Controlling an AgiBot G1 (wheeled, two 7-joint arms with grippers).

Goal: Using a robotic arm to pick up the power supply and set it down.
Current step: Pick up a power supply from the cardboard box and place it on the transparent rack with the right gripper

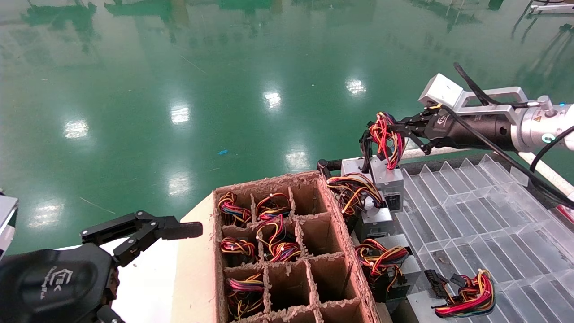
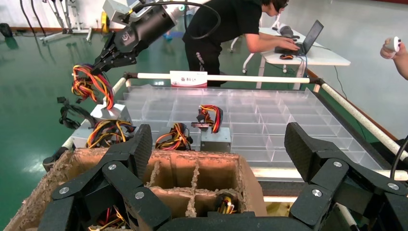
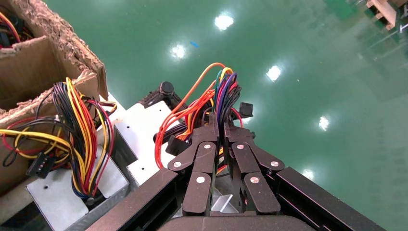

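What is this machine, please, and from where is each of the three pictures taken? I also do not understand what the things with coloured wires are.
It is a robot with two arms; each ends in a black two-finger gripper. One picture looks down from its head, the other two from cameras on its wrists. The right gripper is shut on the wire bundle of a power supply, a small silver metal box, beside other such boxes at the edge of a clear plastic tray. More wire bundles sit in the compartments of a cardboard box. The left gripper hangs open and idle next to that box. In the left wrist view a person works at a laptop behind.
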